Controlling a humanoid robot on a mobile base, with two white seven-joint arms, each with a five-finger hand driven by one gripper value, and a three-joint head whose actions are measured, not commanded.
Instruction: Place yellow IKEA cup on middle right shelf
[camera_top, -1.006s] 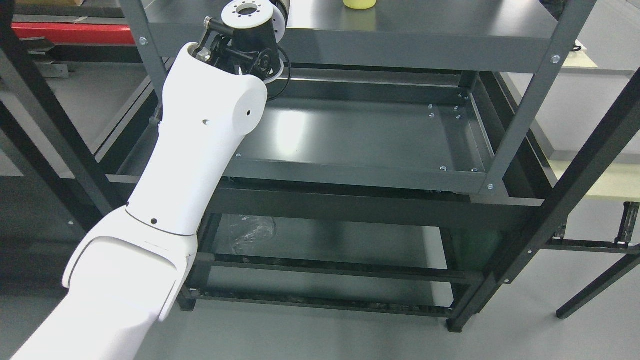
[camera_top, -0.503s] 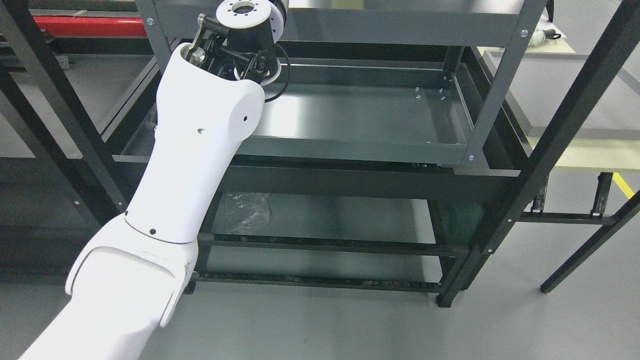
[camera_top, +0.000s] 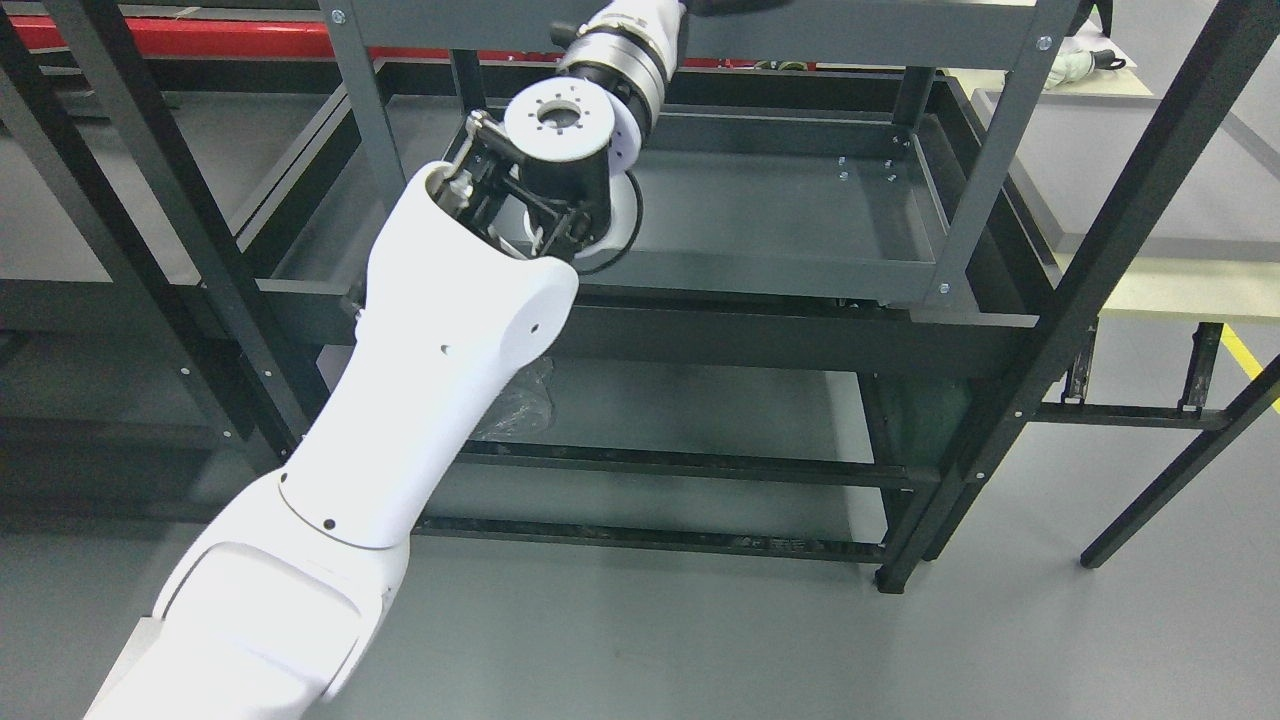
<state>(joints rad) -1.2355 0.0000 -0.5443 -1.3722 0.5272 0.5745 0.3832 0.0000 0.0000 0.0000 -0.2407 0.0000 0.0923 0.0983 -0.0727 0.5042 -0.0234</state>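
Observation:
The yellow cup is not in view now. My left arm (camera_top: 450, 330) comes in from the lower left and rises across the grey metal rack. Its forearm (camera_top: 625, 50) runs up and right, in front of the edge of the upper shelf (camera_top: 850, 40). The hand is cut off by the picture's top edge; only a dark bit shows (camera_top: 735, 5). Below the forearm lies an empty grey shelf tray (camera_top: 780, 215) with a raised rim.
A crumpled clear plastic bag (camera_top: 520, 400) lies on the lower shelf. Black frame posts (camera_top: 1130, 230) cross the right side in front of a pale table (camera_top: 1180, 290). A red beam (camera_top: 200, 40) runs at the back left. Grey floor lies below.
The camera has tilted down, so the upper shelf and the yellow cup have slid out at the top. My left arm's elbow joint and forearm have swung to the right along the rack.

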